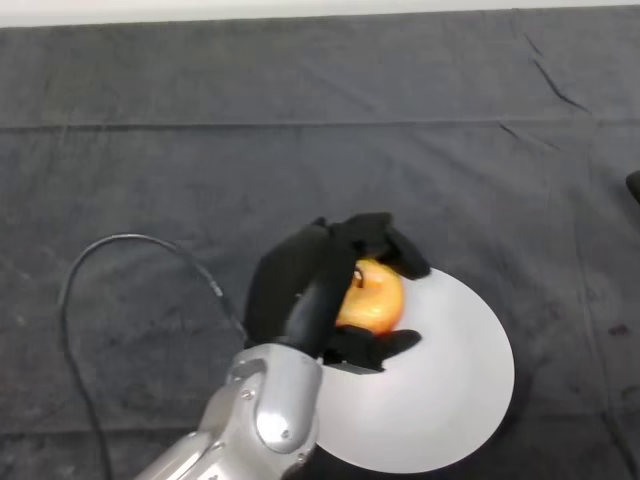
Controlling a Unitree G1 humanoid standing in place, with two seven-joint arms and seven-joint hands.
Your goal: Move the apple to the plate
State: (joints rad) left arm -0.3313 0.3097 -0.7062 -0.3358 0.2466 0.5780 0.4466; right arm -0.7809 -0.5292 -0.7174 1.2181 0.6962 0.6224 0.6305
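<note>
One arm in play: the left hand (300, 285) is curled around the apple (372, 297), fingers wrapped over the top and far side, thumb tucked under the near side, so it's a firm grasp on the fruit. Apple is yellow-orange with a redder patch low on the side facing the camera; only its right half shows, the rest sits behind the black fingers. It's over the upper-left edge of the plate (450, 390), roughly at the rim. Can't tell from this angle whether the apple is touching the plate or held just above it. Plate is plain white, round, lying flat on the dark cloth (300, 120) at lower right of centre; its lower-left part is hidden behind the silver-grey forearm (265, 410), which comes in from the bottom left and angles up toward the plate. Cloth covers the whole table, with a horizontal fold line across the upper part and a few creases at upper right. Small dark shape at the right edge, mid-height, cut off by the frame, can't identify it.
</note>
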